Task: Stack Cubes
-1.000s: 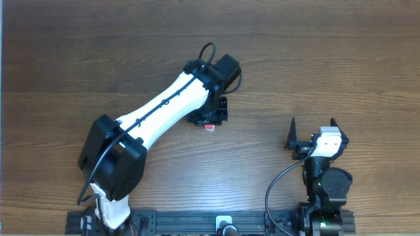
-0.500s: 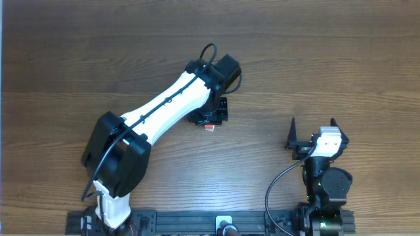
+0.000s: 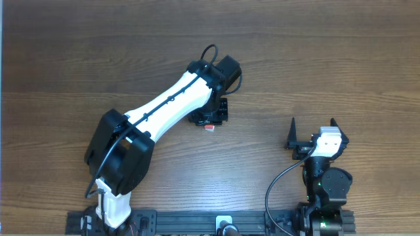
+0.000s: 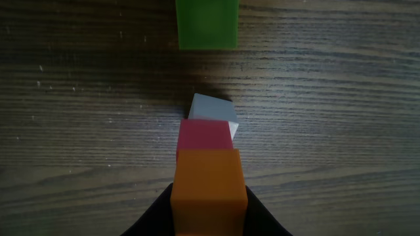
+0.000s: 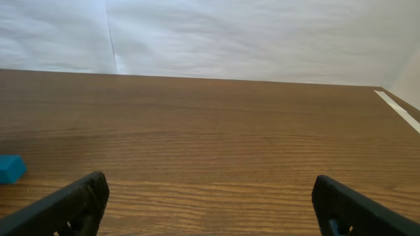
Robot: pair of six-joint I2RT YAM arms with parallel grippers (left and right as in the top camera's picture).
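1. The wooden table (image 3: 341, 59) carries everything, and both arms stand at its near edge.
2. The left arm (image 3: 164, 105) is white and black. It stretches from the near left corner toward the middle of the table.
3. The right arm (image 3: 321, 177) is folded at the near right, close to its base.
4. The left gripper (image 3: 211, 113) is over the middle of the table. It holds the orange cube (image 4: 209, 183) between its two dark fingers (image 4: 157, 216), which press on two opposite sides of the cube.
5. The right gripper (image 5: 210, 182) hangs above bare table at the near right. Its fingers (image 5: 72, 203) are spread wide and there is nothing between them.
6. The orange cube is directly over the red cube (image 4: 205, 136). We cannot tell if the two are touching or if a small gap is between them.
7. The red cube sits on the white cube (image 4: 213, 108), and the white cube stands on the table. The red one is a little shifted, so one corner of the white one shows.
8. The green cube (image 4: 207, 23) lies flat on the table near this stack, but apart from it.
9. The blue cube (image 5: 10, 168) lies on the table alone, well apart from the right gripper.
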